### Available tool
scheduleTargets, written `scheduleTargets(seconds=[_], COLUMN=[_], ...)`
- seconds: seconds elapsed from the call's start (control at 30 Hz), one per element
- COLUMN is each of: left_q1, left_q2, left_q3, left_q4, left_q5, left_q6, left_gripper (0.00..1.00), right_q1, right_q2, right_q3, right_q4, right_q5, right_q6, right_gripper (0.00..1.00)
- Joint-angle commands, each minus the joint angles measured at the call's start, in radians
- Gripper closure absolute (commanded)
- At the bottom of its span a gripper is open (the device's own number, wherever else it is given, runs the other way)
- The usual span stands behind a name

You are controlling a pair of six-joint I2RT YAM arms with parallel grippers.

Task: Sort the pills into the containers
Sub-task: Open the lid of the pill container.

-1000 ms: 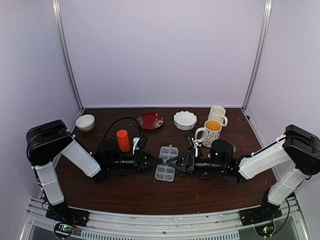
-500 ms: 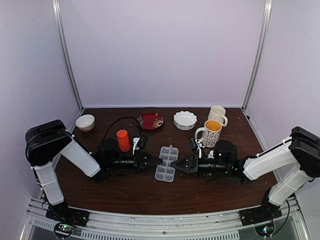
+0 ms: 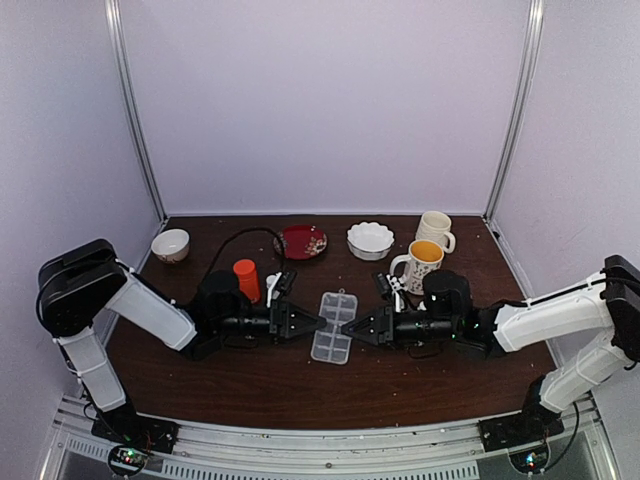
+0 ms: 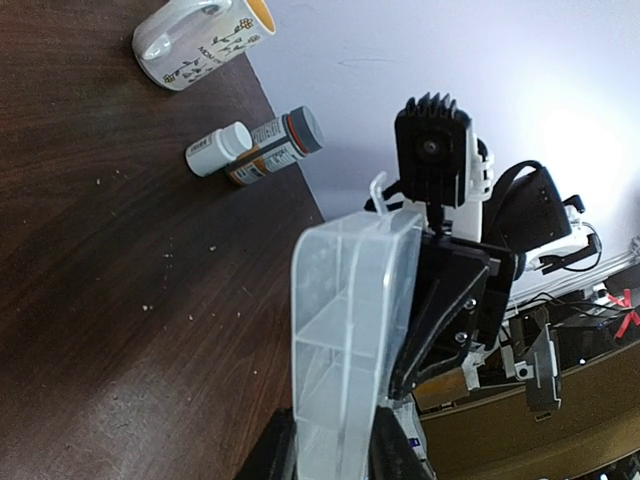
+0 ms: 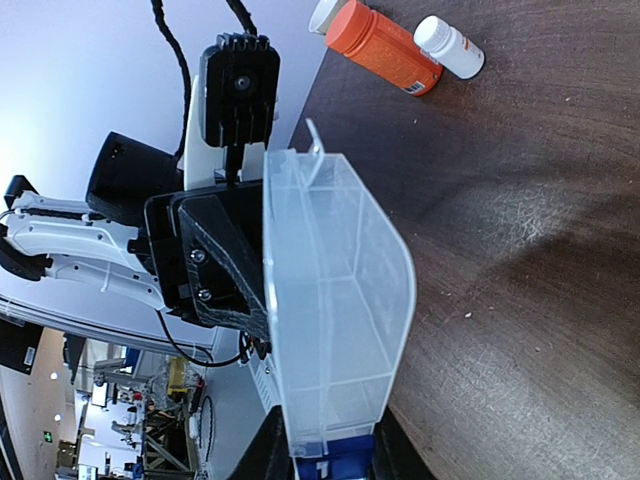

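Top external: left gripper (image 3: 318, 324) and right gripper (image 3: 351, 328) each clamp 1 edge of the pill box (image 3: 333, 330), centre of the bench (image 3: 250, 385). Likely steadying it for filling.

Count:
- pill box (image 3: 332, 326): 1. Two rows of cells, can't make out the cell count.
- mugs: 2, one white (image 3: 434, 229), one with a yellow inside (image 3: 421, 264).
- bowls: 2, small round bowl (image 3: 170, 245) and scalloped white bowl (image 3: 370, 240).
- red plate (image 3: 301, 241): 1.
- orange bottle (image 3: 246, 281): 1.
- small white bottles: 2 ( (image 5: 449, 46), (image 4: 218, 148)).
- grey-capped bottle (image 4: 275, 147): 1.
- pale specks (image 4: 212, 247) on the table: several, too tiny to count.
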Motion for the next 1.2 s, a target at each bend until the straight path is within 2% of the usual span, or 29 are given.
scheduleTargets(seconds=[0.0, 0.2, 0.5, 0.67, 0.73, 0.8, 0.87, 1.0, 1.17], left_q1=[0.014, 0.015, 0.014, 0.014, 0.014, 0.014, 0.014, 0.014, 0.014], left_q2=[-0.030, -0.063, -0.072, -0.068, -0.064, -0.060, -0.058, -0.058, -0.058], left_q3=[0.027, 0.040, 0.044, 0.048, 0.043, 0.040, 0.040, 0.034, 0.037], left_q4=[-0.149, -0.245, -0.273, -0.271, -0.248, -0.214, -0.195, -0.132, -0.057], left_q5=[-0.052, -0.081, -0.096, -0.091, -0.087, -0.078, -0.068, -0.051, -0.024], left_q6=[0.061, 0.115, 0.132, 0.132, 0.121, 0.102, 0.087, 0.047, 0.001], left_gripper=[0.87, 0.87, 0.87, 0.87, 0.87, 0.87, 0.87, 0.87, 0.87], right_q1=[-0.005, -0.005, -0.007, -0.008, -0.012, -0.020, -0.032, -0.054, -0.054], right_q2=[-0.029, -0.015, -0.006, -0.001, 0.002, 0.006, 0.008, -0.004, -0.048], right_q3=[0.069, 0.092, 0.093, 0.068, 0.053, 0.041, 0.017, -0.036, -0.060], right_q4=[-0.273, -0.324, -0.293, -0.193, -0.154, -0.137, -0.085, 0.026, 0.088], right_q5=[0.116, 0.141, 0.134, 0.086, 0.075, 0.068, 0.057, 0.019, -0.038], right_q6=[-0.116, -0.121, -0.104, -0.069, -0.054, -0.042, -0.017, 0.027, 0.012], right_gripper=[0.81, 0.76, 0.68, 0.67, 0.61, 0.49, 0.42, 0.42, 0.42])
